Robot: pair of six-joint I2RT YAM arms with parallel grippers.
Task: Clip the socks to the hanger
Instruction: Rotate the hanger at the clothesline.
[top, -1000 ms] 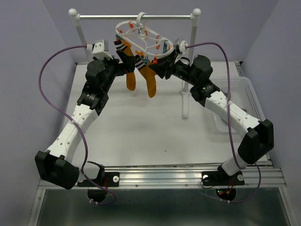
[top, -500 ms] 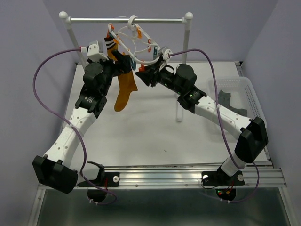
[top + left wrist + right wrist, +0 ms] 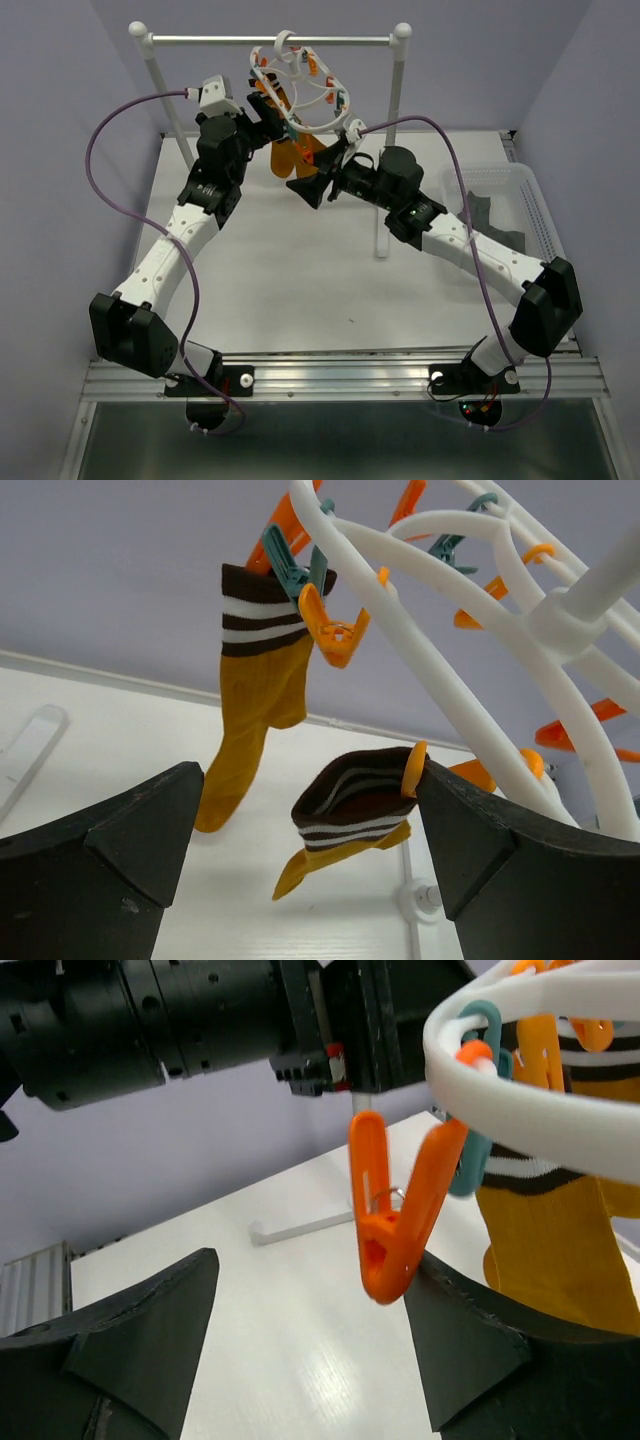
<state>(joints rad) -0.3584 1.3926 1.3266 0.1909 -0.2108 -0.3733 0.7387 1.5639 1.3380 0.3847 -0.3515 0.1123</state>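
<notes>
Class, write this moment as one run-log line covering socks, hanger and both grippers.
socks: two mustard socks clipped | hanger: hooked on rail | left gripper: open, empty | right gripper: open, at orange clip

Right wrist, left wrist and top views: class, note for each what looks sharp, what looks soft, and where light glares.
Right wrist view: the orange clip is sharp, the near fingers are dark and soft, and a pale sheen streaks the table. Left wrist view: the clipped socks are crisp, its own fingers murky. Top view: even light, only faint shadows.
</notes>
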